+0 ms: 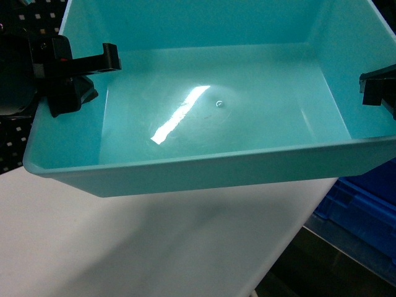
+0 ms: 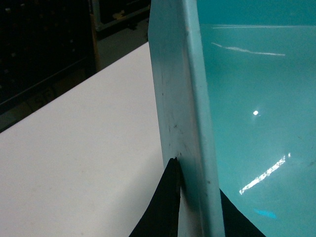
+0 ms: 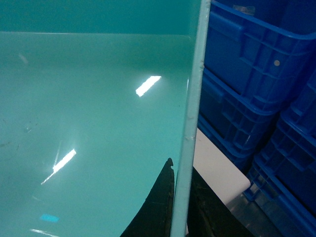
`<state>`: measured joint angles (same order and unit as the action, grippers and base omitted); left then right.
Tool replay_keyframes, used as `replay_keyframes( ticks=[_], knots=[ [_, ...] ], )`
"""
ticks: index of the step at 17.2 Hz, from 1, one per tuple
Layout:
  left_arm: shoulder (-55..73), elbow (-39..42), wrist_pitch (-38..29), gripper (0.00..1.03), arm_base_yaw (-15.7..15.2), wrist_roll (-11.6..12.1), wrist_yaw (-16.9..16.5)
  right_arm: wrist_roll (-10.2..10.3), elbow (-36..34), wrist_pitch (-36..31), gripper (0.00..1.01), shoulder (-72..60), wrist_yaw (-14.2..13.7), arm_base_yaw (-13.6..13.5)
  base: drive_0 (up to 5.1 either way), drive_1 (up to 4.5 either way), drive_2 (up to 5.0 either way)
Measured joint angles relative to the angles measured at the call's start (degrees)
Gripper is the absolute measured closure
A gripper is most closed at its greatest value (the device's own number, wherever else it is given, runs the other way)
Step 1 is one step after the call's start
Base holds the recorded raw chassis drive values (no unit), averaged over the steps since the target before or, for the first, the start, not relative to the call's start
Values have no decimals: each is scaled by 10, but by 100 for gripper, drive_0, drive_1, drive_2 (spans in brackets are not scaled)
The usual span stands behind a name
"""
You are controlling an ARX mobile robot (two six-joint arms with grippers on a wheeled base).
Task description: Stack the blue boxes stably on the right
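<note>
One of the blue boxes, a light turquoise tub (image 1: 216,124), fills the head view and hangs tilted above the white table (image 1: 124,247). My left gripper (image 1: 93,77) is shut on the tub's left wall, one finger inside and one outside. In the left wrist view the left gripper (image 2: 197,182) pinches the tub's wall (image 2: 182,98). My right gripper (image 1: 377,86) is shut on the tub's right wall. Seen from the right wrist, the right gripper (image 3: 182,168) clamps the thin rim (image 3: 195,98). The tub (image 3: 98,123) holds nothing.
Ribbed dark blue crates (image 3: 247,74) are stacked just right of the tub, past the table's right edge; one crate (image 1: 365,210) shows low at the right in the head view. A dark perforated panel (image 1: 37,18) stands at the far left.
</note>
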<state>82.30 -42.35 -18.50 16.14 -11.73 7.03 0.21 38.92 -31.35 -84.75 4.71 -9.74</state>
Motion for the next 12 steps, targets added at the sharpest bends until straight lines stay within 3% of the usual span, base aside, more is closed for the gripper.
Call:
replay_keyframes(
  ticks=[12],
  knots=[
    [0, 0, 0, 98, 0, 0, 0, 0, 0, 0, 94, 0, 0, 0, -159, -159, -159]
  ],
)
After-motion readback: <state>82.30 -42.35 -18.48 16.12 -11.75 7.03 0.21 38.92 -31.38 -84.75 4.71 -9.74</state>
